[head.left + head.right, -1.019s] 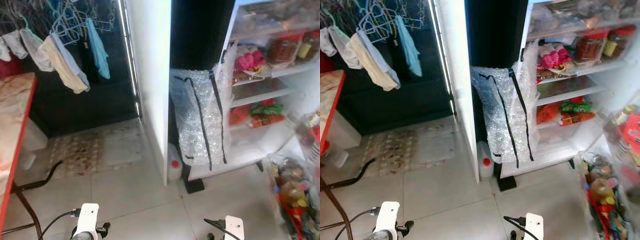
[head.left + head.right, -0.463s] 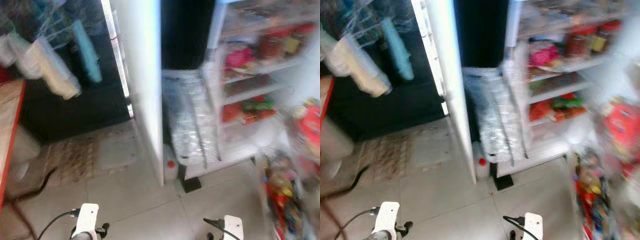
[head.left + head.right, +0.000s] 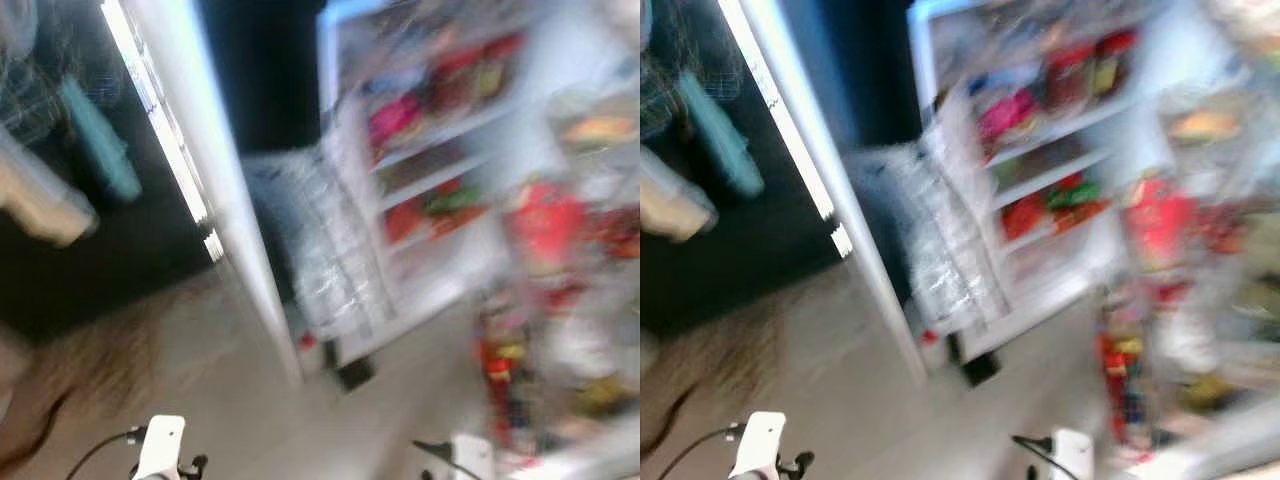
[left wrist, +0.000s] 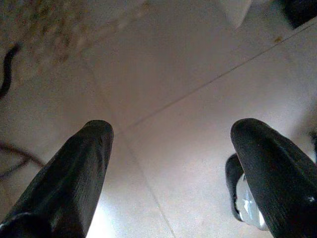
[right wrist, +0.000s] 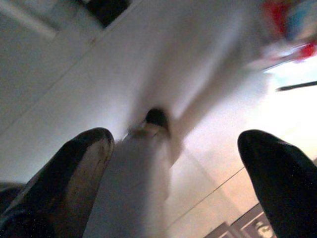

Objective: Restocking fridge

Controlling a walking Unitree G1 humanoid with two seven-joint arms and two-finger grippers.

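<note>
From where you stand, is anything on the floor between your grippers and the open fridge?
Nothing visible: bare tile floor lies ahead of the fridge, though the views are blurred. Bubble wrap leans beside its shelves.

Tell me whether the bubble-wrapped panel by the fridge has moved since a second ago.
No. The bubble-wrapped panel still leans against the fridge's shelves, beside the white door; the whole blurred picture shifted, so the camera turned.
</note>
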